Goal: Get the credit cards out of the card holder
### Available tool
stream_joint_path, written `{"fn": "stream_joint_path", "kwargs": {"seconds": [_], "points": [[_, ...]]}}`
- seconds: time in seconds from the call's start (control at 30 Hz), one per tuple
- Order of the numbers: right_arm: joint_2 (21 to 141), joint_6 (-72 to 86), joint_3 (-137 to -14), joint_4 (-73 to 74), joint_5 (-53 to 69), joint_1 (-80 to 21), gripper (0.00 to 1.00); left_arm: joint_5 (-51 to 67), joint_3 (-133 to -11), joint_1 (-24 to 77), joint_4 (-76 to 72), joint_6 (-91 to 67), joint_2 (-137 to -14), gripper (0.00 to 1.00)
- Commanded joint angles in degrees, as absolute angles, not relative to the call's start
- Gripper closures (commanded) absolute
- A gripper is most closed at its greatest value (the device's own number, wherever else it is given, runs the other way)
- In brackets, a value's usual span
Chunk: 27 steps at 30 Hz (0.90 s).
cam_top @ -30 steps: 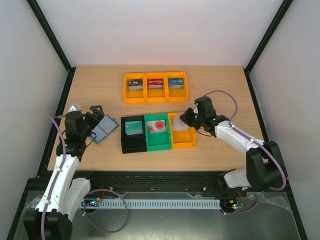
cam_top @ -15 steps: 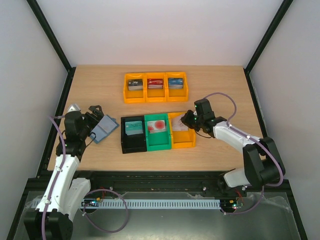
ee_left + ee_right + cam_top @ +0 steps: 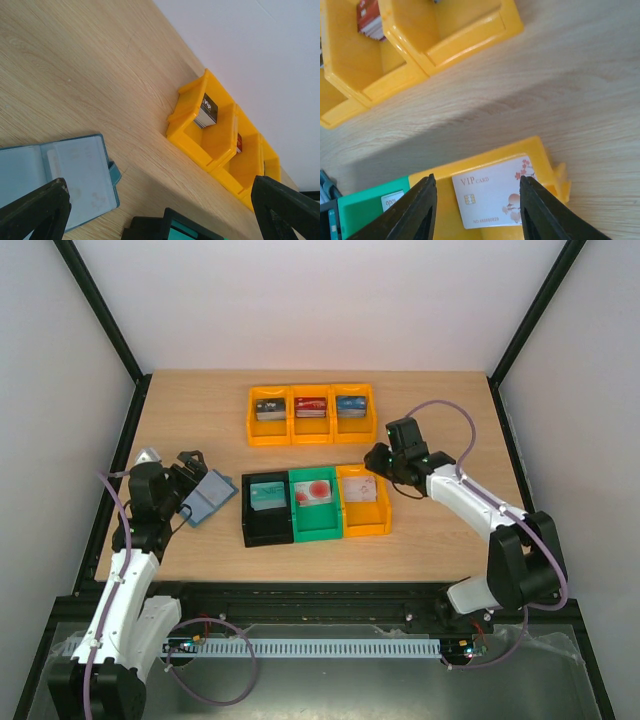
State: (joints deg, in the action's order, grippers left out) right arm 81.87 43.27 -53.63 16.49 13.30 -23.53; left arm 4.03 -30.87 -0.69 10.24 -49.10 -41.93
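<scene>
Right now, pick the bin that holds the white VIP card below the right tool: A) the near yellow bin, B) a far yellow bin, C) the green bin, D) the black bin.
A: the white VIP card lies inside the near yellow bin, beside the green bin.

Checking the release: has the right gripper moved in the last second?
Yes. In the top view the right gripper has pulled back from over the near orange bin toward the far side, jaws open, with a card lying in the bin.
</scene>
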Motion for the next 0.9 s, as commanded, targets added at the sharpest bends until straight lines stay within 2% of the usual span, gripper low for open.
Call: {"fn": "stream_joint_path", "kwargs": {"seconds": [0.0, 0.17, 0.27, 0.43, 0.67, 0.87], "points": [[81.24, 38.36, -60.06, 26.19, 6.41, -23.59, 0.55, 3.15, -30.74, -1.51, 11.62, -49.28, -41.64, 0.01], [82.09, 32.11, -66.25, 39.33, 0.62, -27.99, 0.66, 0.59, -31.55, -3.09, 14.55, -48.21, -41.79, 0.0], [83.38, 32.3, -64.76, 45.44, -1.59, -33.74, 0.78, 0.2, -31.14, -6.46, 17.78, -50.59, -42.28, 0.01], [83.94, 34.3, -60.5, 46.22, -1.62, -39.36, 0.95, 9.01, -24.94, -16.17, 18.05, -55.29, -42.93, 0.01], [89.13, 32.63, -58.62, 40.52, 3.69, -39.45, 0.98, 8.98, -17.04, -17.1, 10.64, -55.43, -43.34, 0.01], [93.82, 31.11, -59.81, 35.38, 0.0, -39.1, 0.98, 11.65, -9.83, -17.46, -0.7, -57.7, -45.58, 0.01]]}}
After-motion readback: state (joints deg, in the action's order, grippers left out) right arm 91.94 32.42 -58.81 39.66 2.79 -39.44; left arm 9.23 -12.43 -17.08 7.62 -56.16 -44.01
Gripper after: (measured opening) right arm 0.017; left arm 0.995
